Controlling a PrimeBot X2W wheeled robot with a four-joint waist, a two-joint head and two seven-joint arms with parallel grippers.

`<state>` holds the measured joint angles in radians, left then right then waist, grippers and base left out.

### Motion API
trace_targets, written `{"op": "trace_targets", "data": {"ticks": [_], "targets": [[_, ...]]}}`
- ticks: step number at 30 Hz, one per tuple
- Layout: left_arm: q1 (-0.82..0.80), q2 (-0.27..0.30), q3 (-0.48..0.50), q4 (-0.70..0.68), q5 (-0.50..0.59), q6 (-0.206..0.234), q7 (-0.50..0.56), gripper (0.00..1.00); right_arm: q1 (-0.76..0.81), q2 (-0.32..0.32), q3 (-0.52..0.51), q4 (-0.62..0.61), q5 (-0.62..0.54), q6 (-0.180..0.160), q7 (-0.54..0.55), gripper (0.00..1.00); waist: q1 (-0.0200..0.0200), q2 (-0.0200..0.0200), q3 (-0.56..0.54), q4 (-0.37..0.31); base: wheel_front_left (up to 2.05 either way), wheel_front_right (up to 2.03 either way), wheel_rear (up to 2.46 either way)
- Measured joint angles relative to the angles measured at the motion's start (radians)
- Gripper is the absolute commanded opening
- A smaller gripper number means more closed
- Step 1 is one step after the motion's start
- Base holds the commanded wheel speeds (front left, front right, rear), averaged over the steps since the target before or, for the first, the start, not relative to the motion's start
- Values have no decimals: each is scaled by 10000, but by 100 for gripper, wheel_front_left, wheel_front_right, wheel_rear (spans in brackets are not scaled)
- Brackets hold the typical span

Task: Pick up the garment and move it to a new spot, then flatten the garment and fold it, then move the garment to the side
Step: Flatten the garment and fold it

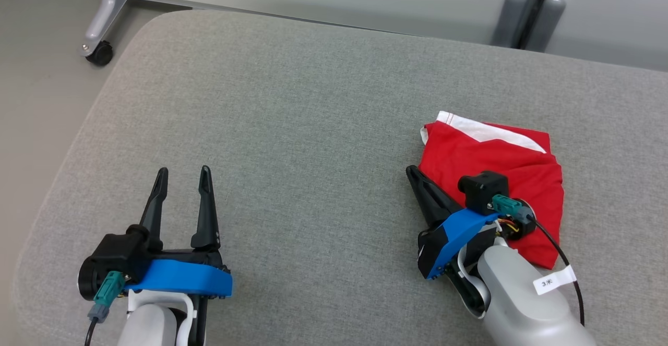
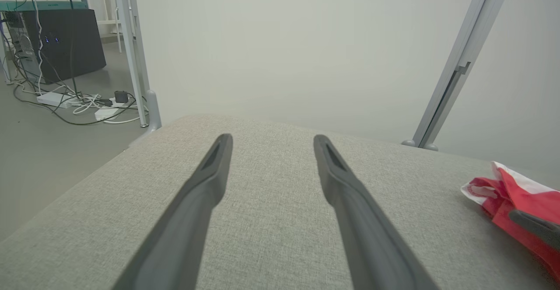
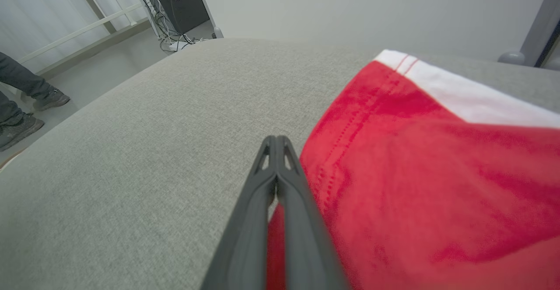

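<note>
Grey cushion [image 1: 313, 100]: garment [image 1: 501, 163] right side (wide expanse leftward).

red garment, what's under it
The red garment lies on the grey cushion. The shut right gripper is at its left edge. Whatever is beneath the cloth is covered.

Item 1, before you: one padded surface [image 1: 313, 127], upholstered in grey woven cloth, flat on top, its far left corner rounded. Item 2, lying directly on it, on the robot's right half and well in from the far edge: one garment [image 1: 501, 163], red, folded into a rough, slightly rumpled square, with a white band along its far side.
</note>
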<state>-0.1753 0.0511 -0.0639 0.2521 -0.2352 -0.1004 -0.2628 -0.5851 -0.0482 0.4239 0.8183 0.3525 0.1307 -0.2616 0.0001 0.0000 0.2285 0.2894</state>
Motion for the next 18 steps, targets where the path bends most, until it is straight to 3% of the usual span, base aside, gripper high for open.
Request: {"op": "trace_targets", "data": {"ticks": [9,18], "targets": [[2,0,171,10,69,71,0,100,60,-6,-142,-988,-127,0,0,0,-1,0,-184,-532,0,0,0],[174,-2,512,136,357,69,0,100,1009,-25,-1841,-2654,-1526,0,-8,0,0,0,-715,-1612,0,0,0]]}}
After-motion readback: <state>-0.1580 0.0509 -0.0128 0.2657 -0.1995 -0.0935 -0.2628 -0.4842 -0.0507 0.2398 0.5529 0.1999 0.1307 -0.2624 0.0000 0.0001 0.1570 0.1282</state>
